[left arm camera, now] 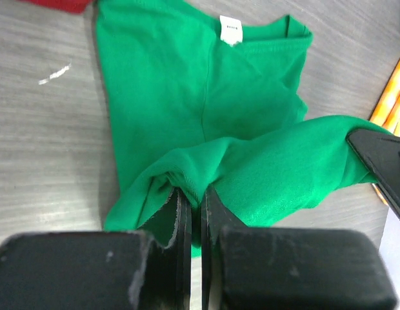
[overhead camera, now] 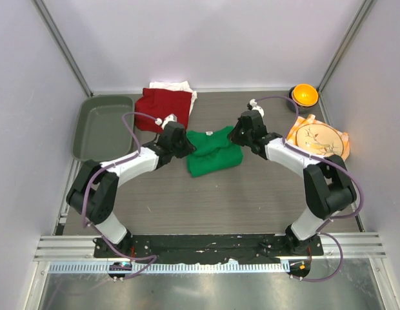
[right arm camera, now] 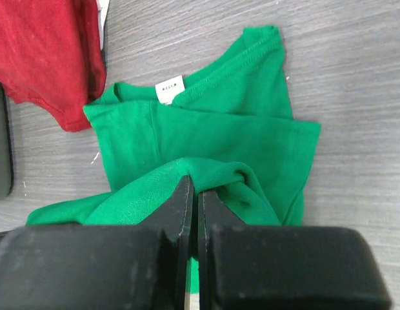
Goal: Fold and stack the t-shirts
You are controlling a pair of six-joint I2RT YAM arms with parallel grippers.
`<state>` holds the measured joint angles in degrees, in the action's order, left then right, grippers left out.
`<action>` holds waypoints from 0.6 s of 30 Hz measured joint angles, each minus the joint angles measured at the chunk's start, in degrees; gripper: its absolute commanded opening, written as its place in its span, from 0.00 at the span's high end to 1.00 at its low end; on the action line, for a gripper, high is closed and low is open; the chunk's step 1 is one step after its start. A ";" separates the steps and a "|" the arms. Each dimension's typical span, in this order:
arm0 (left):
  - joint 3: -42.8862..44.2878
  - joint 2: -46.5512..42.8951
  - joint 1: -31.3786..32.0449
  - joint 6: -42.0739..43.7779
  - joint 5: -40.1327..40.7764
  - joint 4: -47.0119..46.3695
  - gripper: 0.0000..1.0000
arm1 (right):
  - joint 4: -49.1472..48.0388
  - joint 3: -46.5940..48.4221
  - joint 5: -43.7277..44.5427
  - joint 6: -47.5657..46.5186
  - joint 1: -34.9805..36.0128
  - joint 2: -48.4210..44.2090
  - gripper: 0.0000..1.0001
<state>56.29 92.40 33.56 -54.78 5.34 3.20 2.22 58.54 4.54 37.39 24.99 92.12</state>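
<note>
1. Grey wood-grain table [overhead camera: 251, 194], white walls on three sides. The green shirt [overhead camera: 213, 153] lies mid-table between the two arms. The red shirt [overhead camera: 162, 106] lies just beyond it at the back, on top of a white shirt [overhead camera: 177, 86] that shows only as an edge.
2. Left jaws: together, clamped on a raised ridge of green cloth at the shirt's left side (left wrist view).
3. Right jaws: together, pinching a bunch of the same shirt on its right side (right wrist view). The cloth between the two pinches is lifted off the table and sags.
4. The shirt's far half lies flat in layers, with the white label [left arm camera: 230, 30] facing up at the neck. The near half is rumpled, so we judge the fold only partly made.
5. Handling, our judgement: the shirt is light, limp knit with no stiffness of its own. It will droop wherever it is not held, and loose layers will drag along with it. It is not fragile. It should grip well in a pinch, though a thin pinch may slip under a hard pull.
6. Where to hold, our judgement: take it at two matching points on opposite side edges, with a full fold of cloth in each pinch. Keep the span between them taut so the edge lays down straight.
7. Risk: if one side is carried further than the other, the fold will skew or bunch.
</note>
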 measured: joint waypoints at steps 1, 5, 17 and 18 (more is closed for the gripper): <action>0.74 0.79 -0.55 0.04 -0.48 -0.11 1.00 | -0.31 0.94 -0.31 0.02 -0.37 1.11 0.99; 4.00 4.57 -2.97 0.39 -2.23 -0.46 0.71 | -1.29 4.83 -1.42 0.24 -1.46 6.25 0.94; 17.25 13.44 -11.96 1.79 -0.33 4.61 0.00 | -3.91 17.97 4.57 -1.77 -2.36 19.17 0.02; 17.00 12.41 -12.26 1.95 -0.15 5.03 0.00 | -5.35 16.35 5.62 -2.38 -2.34 17.68 0.02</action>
<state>73.30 104.81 21.30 -52.84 5.19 8.23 -3.14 74.89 10.15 35.00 22.65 109.80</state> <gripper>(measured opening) 0.996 0.977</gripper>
